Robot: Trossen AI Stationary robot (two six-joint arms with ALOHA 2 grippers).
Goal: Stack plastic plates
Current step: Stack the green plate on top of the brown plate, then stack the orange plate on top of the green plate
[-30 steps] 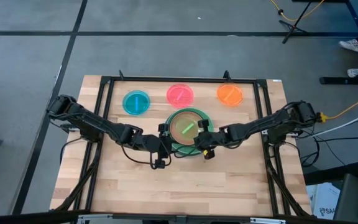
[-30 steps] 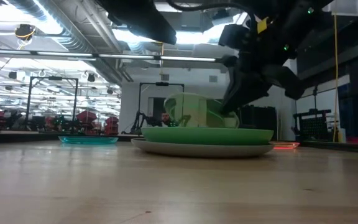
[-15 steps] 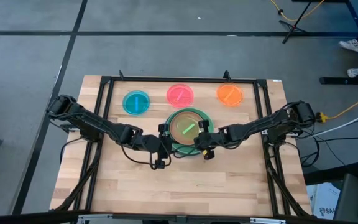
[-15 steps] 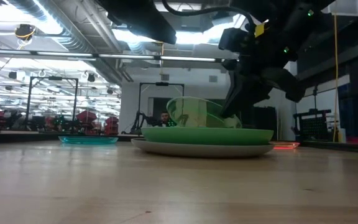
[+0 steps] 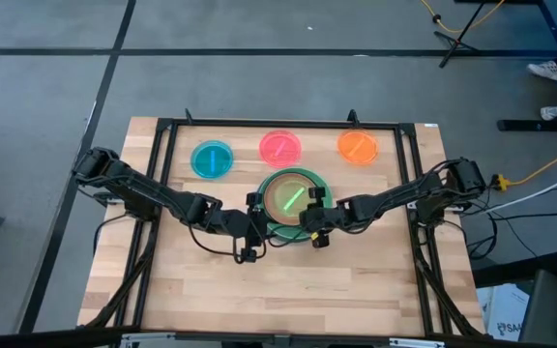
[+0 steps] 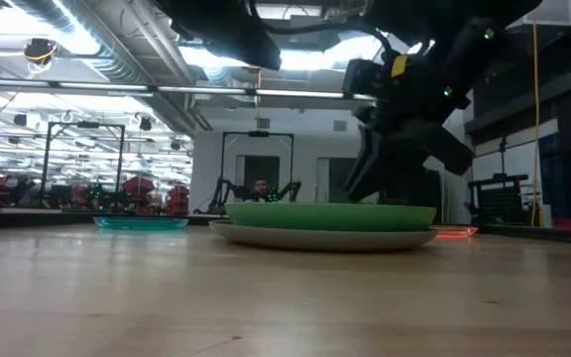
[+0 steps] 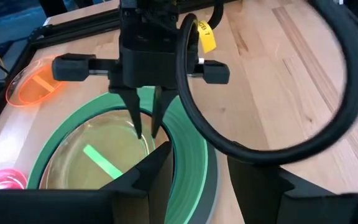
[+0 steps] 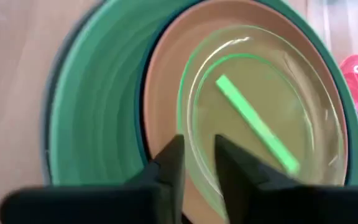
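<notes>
A stack of plates (image 5: pixel 293 201) stands mid-table: a grey plate (image 6: pixel 315 236) at the bottom, then mint green (image 7: pixel 191 155), dark teal and brown (image 8: pixel 160 81), with the translucent lime plate (image 8: pixel 260 112) on top. My right gripper (image 8: pixel 197 165) is opening on the lime plate at the stack's near right side (image 5: pixel 309 220). My left gripper (image 7: pixel 201 186) is open at the stack's near left side (image 5: pixel 256 217); its fingers are well above the stack's rim. The blue (image 5: pixel 211 159), pink (image 5: pixel 279 147) and orange (image 5: pixel 358 147) plates lie flat along the far edge. My right gripper is letting go of the lime plate's rim (image 8: pixel 192 152) on its near right side, one finger inside the plate and one outside. The fingers slant down from the table's right side (image 7: pixel 145 118). The lime plate lies flat in the brown plate.
A dark metal frame (image 5: pixel 288 124) runs round the table top. Bare wood lies between the stack and the near edge (image 5: pixel 278 290). The two arms reach in from the left and right sides and meet at the stack.
My right gripper has gone down and a little toward the table's left edge with the lime plate. The plate was tilted, its held side raised above the stack; now it lies flat in the stack, below the green plate's rim in the low view.
</notes>
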